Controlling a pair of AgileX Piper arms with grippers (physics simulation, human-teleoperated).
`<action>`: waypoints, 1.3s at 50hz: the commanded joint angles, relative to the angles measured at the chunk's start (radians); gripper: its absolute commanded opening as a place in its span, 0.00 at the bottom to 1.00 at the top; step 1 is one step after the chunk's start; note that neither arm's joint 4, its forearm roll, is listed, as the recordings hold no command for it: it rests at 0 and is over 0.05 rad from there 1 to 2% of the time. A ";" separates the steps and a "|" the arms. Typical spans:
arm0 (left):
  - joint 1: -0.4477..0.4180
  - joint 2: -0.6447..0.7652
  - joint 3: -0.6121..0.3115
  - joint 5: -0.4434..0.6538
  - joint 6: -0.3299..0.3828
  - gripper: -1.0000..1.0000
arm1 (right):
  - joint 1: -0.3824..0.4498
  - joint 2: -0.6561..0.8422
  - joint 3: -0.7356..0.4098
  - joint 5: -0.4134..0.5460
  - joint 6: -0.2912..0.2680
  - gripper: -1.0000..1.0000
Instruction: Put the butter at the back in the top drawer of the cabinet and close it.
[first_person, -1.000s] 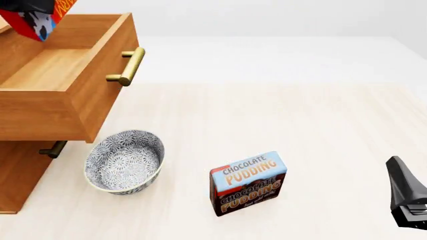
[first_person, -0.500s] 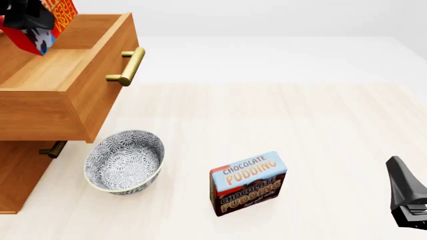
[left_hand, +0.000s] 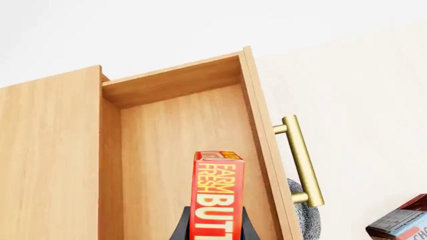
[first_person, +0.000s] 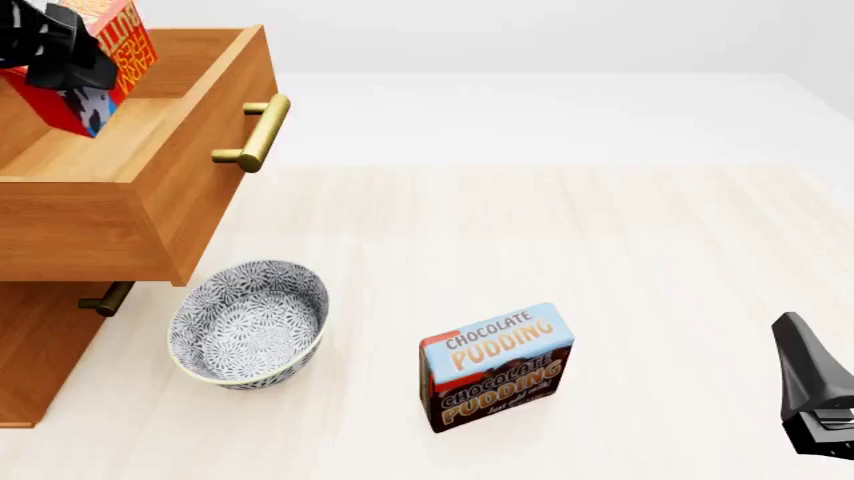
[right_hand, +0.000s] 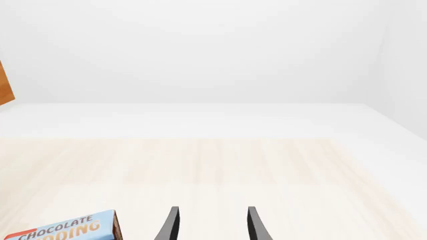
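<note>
Butter (left_hand: 218, 195) box pinched between left gripper (left_hand: 213, 227) fingers, hanging over the open top drawer (left_hand: 193, 165), long axis along the fingers, drawer floor straight ahead. Label reads "FARM FRESH BUTT…". Right gripper (right_hand: 210, 225) empty, jaws apart, near "Chocolate Pudding" box (first_person: 497, 365).

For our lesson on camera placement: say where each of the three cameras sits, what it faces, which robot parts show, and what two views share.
Front view: fixed above the table, facing forward and down; left end effector holds the butter over the top drawer; right end effector at the edge.
Left wrist view: looks into the drawer; fingers clamp the butter.
Right wrist view: faces across the table; open fingers.
Shared: the pudding box appears in all.
</note>
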 joint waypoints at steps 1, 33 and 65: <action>0.011 0.001 0.012 -0.023 0.012 0.00 | 0.000 0.000 0.000 0.000 0.000 1.00; 0.033 0.007 0.028 -0.040 0.006 0.00 | 0.000 0.000 0.000 0.000 0.000 1.00; 0.070 0.016 0.061 -0.062 0.008 0.00 | 0.000 0.000 0.000 0.000 0.000 1.00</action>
